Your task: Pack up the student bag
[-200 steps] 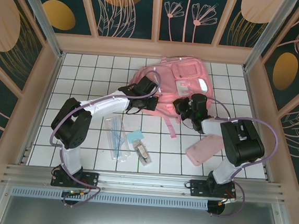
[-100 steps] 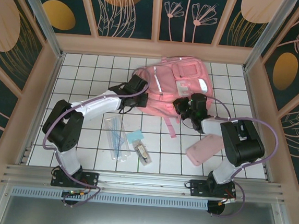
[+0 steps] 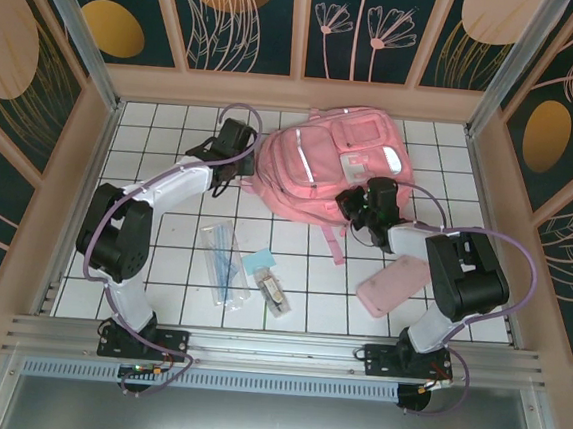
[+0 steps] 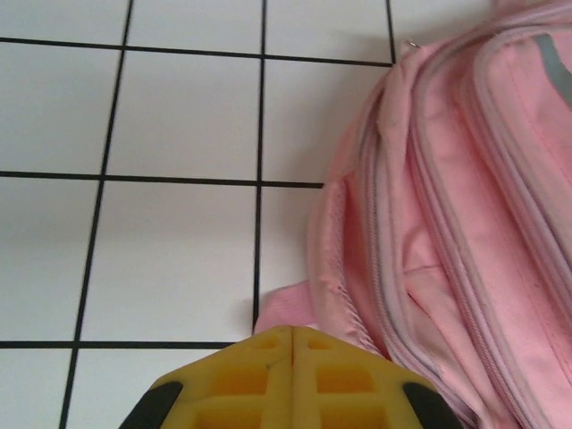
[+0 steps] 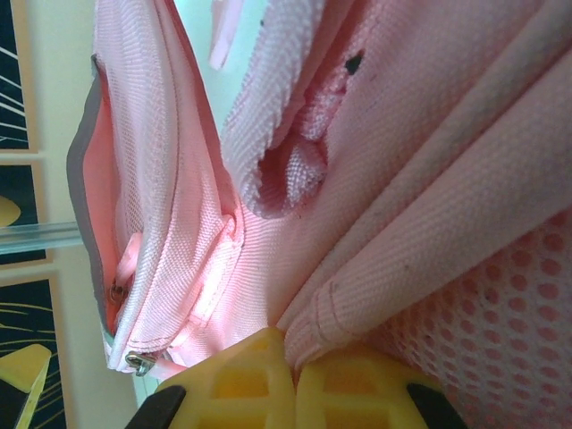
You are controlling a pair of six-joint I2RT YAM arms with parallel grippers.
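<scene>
**Clerk:** Item one, location?

**Keeper:** The student bag, pink, lying on the white tiled table at the far middle, close to the back wall. White stripes run across its upper face. A pink strap trails from it toward the near side.

**Clerk:** Left gripper?

**Keeper:** Left gripper, at the bag's left edge. In the left wrist view its yellow fingers are pressed together with no gap, and the bag lies beyond and below the tips, not pinched.

**Clerk:** Right gripper?

**Keeper:** Right gripper, at the bag's near right edge. In the right wrist view the right gripper is closed on a pink fabric band of the bag. A metal zipper pull hangs to the left of it.

**Clerk:** Other stock on the table?

**Keeper:** A flat pink pouch, near right, apart from the bag. A clear packet, a small teal piece and a small dark item lie close together, near middle. I cannot tell their contents.
</scene>
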